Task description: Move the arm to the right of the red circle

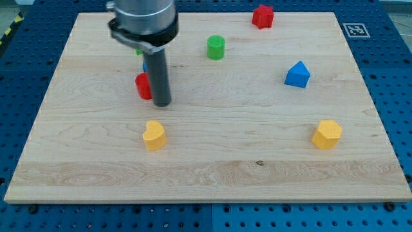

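Note:
The red circle [142, 86] lies on the wooden board [212, 161] at the view's upper left, partly hidden behind my rod. My tip [162, 104] rests on the board just right of and slightly below the red circle, touching or almost touching it. Small bits of a green block [138, 52] and a blue block [144, 66] show behind the rod, mostly hidden by the arm.
A green cylinder [215, 48] stands at top centre. A red star [262, 16] is at the top right. A blue triangular block [297, 75] is at the right. A yellow heart [154, 135] lies below my tip. A yellow hexagon [327, 134] is at the lower right.

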You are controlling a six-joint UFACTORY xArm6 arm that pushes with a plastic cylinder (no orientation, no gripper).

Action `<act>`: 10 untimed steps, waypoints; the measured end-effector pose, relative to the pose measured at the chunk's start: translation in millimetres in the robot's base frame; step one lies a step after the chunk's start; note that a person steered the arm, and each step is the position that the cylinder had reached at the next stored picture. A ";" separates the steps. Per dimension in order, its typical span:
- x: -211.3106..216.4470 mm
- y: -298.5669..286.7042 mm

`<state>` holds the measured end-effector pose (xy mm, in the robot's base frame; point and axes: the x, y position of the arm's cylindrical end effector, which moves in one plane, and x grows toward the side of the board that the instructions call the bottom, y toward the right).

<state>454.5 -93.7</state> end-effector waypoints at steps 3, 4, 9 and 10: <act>-0.9 -25.0; -0.9 -28.3; -12.5 60.9; -27.4 60.3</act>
<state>427.1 -33.4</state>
